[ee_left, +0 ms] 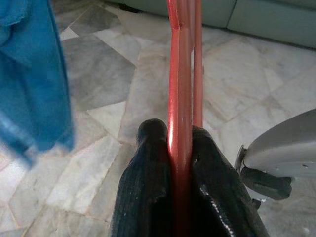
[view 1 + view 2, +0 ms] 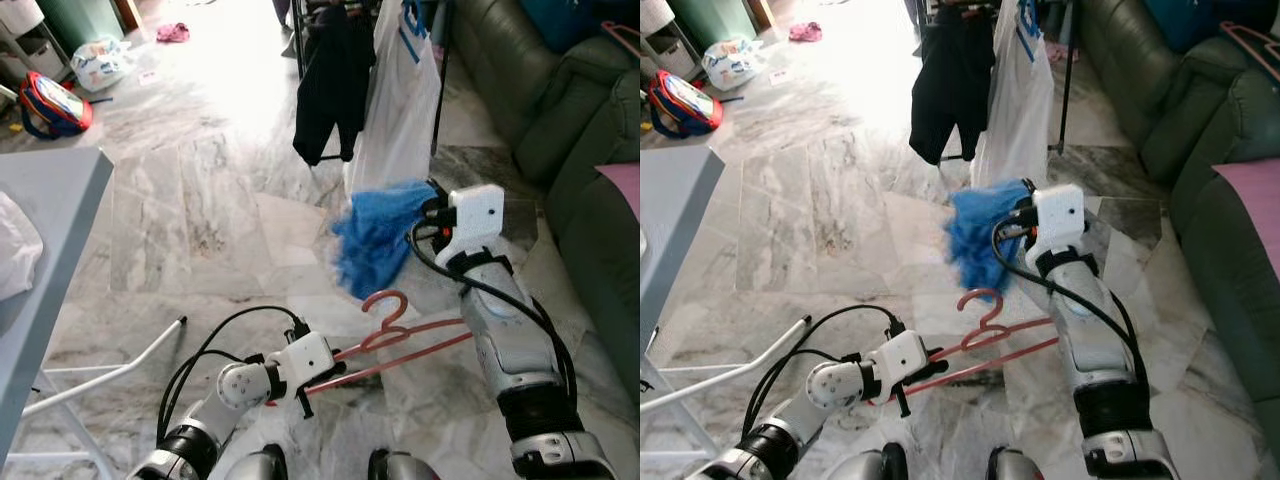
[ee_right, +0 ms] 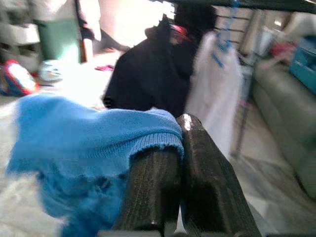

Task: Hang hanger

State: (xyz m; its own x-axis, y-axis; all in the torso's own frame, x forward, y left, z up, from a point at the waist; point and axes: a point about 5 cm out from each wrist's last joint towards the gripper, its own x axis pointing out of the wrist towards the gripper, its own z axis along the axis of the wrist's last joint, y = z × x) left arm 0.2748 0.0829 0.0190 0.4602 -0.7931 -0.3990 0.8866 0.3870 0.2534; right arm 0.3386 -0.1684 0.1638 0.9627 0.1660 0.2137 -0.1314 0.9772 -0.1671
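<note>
Spanning the frame: marble floor (image 2: 200,200) — pale grey-veined tiles, brightly lit toward the top centre.
Sofa: dark green sofa (image 2: 560,120) along the right edge, with a pink cushion (image 2: 622,185) at mid-right.
Table: grey table edge (image 2: 50,200) at the left, a white frame leg (image 2: 120,368) slanting below it.
Clothes rack: dark rack (image 2: 302,40) at top centre, carrying a black garment (image 2: 330,90) and, just to its right, a white garment (image 2: 400,110) on a blue hanger (image 2: 410,25).
Right arm: silver, reaching up from the lower right toward the rack.
Blue garment: knitted blue garment (image 2: 375,240) at centre, hanging from the right gripper (image 3: 180,133), below the white garment.
Right gripper fingers: pressed together, pinching the garment's ribbed edge.
Left arm: low in the frame, bottom centre-left.
Hanger: red hanger (image 2: 400,335) — lower centre, held roughly level above the floor, hook curling upward just beneath the blue garment.
Left gripper (image 1: 180,148): fingers closed on the hanger's bars, one finger each side.
Floor clutter: colourful bag (image 2: 55,105) and plastic bag (image 2: 100,62) at upper left; small pink item (image 2: 172,32) near the top.
</note>
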